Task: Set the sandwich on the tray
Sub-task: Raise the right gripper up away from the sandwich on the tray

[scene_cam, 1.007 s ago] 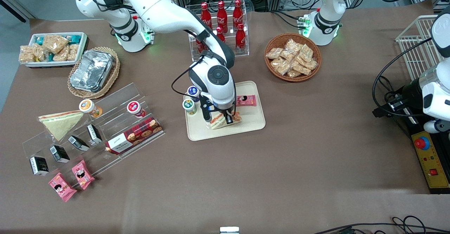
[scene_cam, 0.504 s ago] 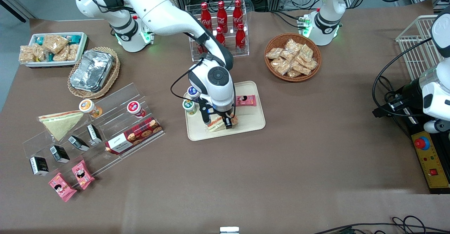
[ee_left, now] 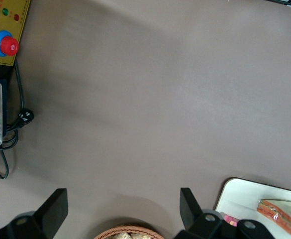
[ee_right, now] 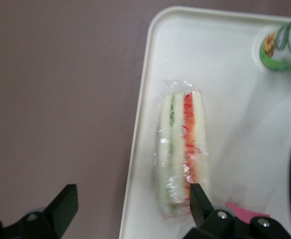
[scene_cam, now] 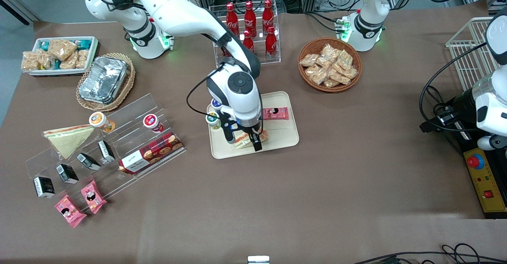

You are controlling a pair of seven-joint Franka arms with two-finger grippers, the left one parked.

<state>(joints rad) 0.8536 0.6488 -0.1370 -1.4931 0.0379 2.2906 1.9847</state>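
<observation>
The sandwich (scene_cam: 246, 138), clear-wrapped with a red filling band (ee_right: 181, 149), lies flat on the cream tray (scene_cam: 282, 138) close to the rim nearest the front camera. The tray's rim (ee_right: 150, 74) runs alongside it. My right gripper (scene_cam: 243, 141) hovers just above it and is open, its fingers spread wide with nothing held. In the right wrist view the gripper (ee_right: 133, 191) has one fingertip (ee_right: 195, 191) over the sandwich's end and the other out over the brown tablecloth. The left wrist view also catches the sandwich (ee_left: 282, 214) on the tray's corner (ee_left: 237, 196).
Also on the tray are two yogurt cups (scene_cam: 214, 118) and a pink snack bar (scene_cam: 275, 113). A cola bottle rack (scene_cam: 247, 30) and a snack basket (scene_cam: 329, 64) stand farther from the camera. An acrylic stand (scene_cam: 103, 149) with a flatter sandwich (scene_cam: 67, 137) lies toward the working arm's end.
The gripper was shut on the sandwich; it set it down on the tray, spread its fingers and let go. The wrist has lifted and shifted slightly toward the working arm's end.
</observation>
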